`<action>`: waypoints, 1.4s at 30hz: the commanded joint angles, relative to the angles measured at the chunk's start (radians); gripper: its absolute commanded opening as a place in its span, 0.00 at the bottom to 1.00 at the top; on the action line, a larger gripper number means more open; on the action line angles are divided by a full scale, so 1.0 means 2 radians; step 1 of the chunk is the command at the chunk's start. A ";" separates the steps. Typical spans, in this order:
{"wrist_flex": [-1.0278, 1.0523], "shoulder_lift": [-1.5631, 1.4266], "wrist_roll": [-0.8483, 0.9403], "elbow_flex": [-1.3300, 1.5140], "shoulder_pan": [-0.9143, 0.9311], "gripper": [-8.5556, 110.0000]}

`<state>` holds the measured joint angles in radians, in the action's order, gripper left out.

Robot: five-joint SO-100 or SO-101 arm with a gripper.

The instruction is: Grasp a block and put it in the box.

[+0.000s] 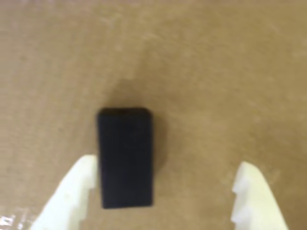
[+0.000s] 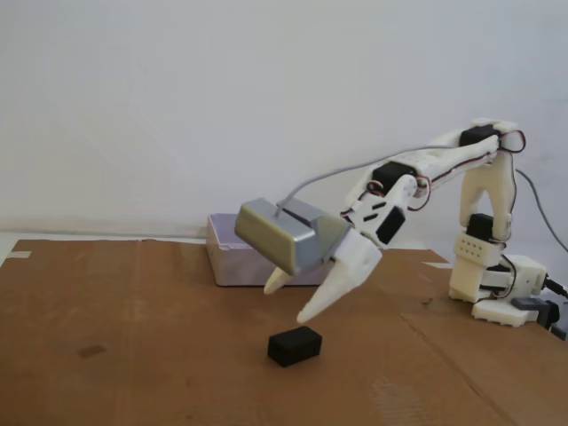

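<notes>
Block (image 2: 295,345) flat on brown cardboard tabletop (image 2: 133,337), front centre in fixed view, well apart from box (image 2: 232,263) at rear edge of cardboard near wall. Box partly hidden behind grey camera housing (image 2: 288,232); contents not visible.

Jaws (image 1: 163,191) spread wide, nothing held. Hovering above block, tips not yet down to it in fixed view. In wrist view, block sits off-centre: close against left finger (image 1: 72,196), well apart from right finger (image 1: 254,199). Not touching left finger: tips still above block.

Handling, judged: small, matte black, sharp-edged, looks rigid and light. Matte faces should give fair grip, little slip expected. No sign of fragility. Light weight means likely to skid or twist on cardboard if one finger meets it first.

Grasp point, judged: across the two long sides, near mid-length, long axis running between fingers as in wrist view. Best to shift left to centre before descent, then close. Narrow width well inside opening

Stage: approach, grasp not yet made
</notes>
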<state>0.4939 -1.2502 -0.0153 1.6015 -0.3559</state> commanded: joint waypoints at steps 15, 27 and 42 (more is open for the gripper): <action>-0.015 0.005 0.004 -0.063 0.000 0.37; -0.015 -0.003 0.002 -0.022 -0.008 0.37; -0.015 -0.002 -0.005 -0.011 -0.026 0.37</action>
<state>0.4939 -1.1965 -0.0123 1.6061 -0.3881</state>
